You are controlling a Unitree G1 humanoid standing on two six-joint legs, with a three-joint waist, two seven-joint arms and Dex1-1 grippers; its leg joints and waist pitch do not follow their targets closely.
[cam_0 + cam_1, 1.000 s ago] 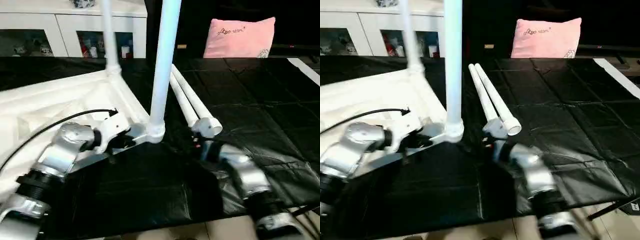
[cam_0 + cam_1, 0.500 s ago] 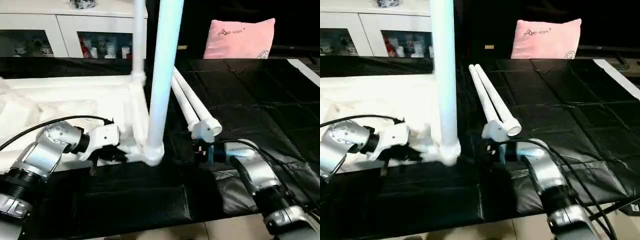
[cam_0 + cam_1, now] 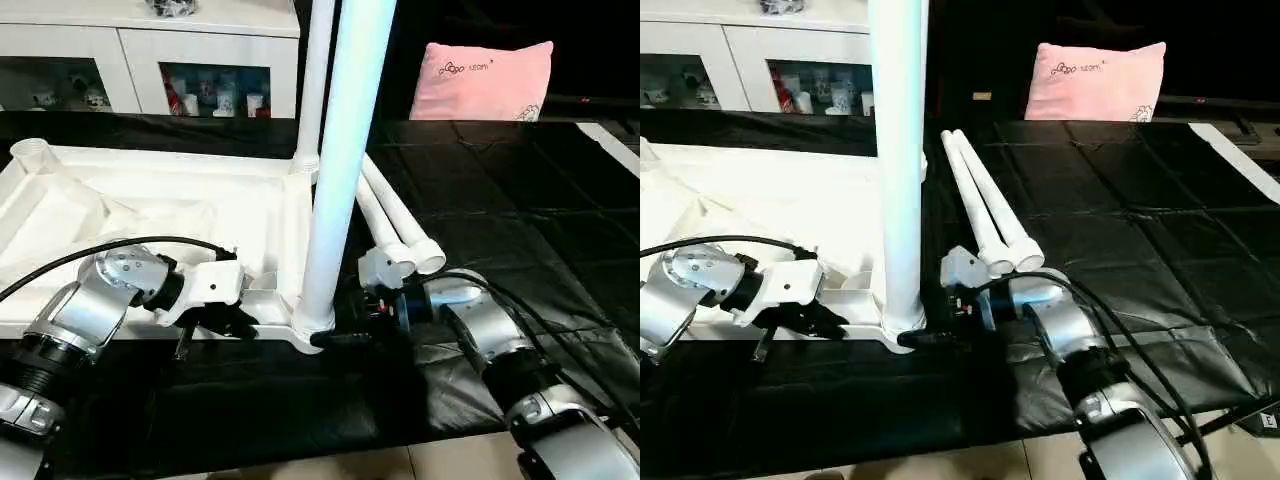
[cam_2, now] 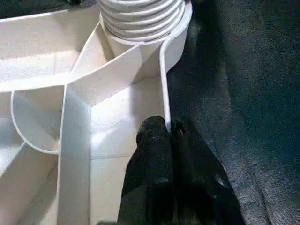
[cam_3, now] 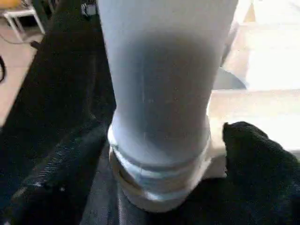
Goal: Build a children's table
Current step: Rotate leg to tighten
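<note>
The white tabletop lies underside up on the black mat. One white leg stands in its near right corner socket, and a second leg stands in the far right one. Two loose legs lie side by side on the mat just right of it. My left gripper is shut on the tabletop's thin near rim, left of the standing leg. My right gripper is open, with one black finger on each side of the near leg's base.
An empty round socket shows at the tabletop's far left corner. A white glass-doored cabinet stands behind the mat and a pink cushion at the back right. Black mat stretches to the right of the loose legs.
The tabletop has swung round with my left gripper on its rim, so its near edge now lies square to me. My right gripper has moved left from the loose legs to the standing leg's base.
</note>
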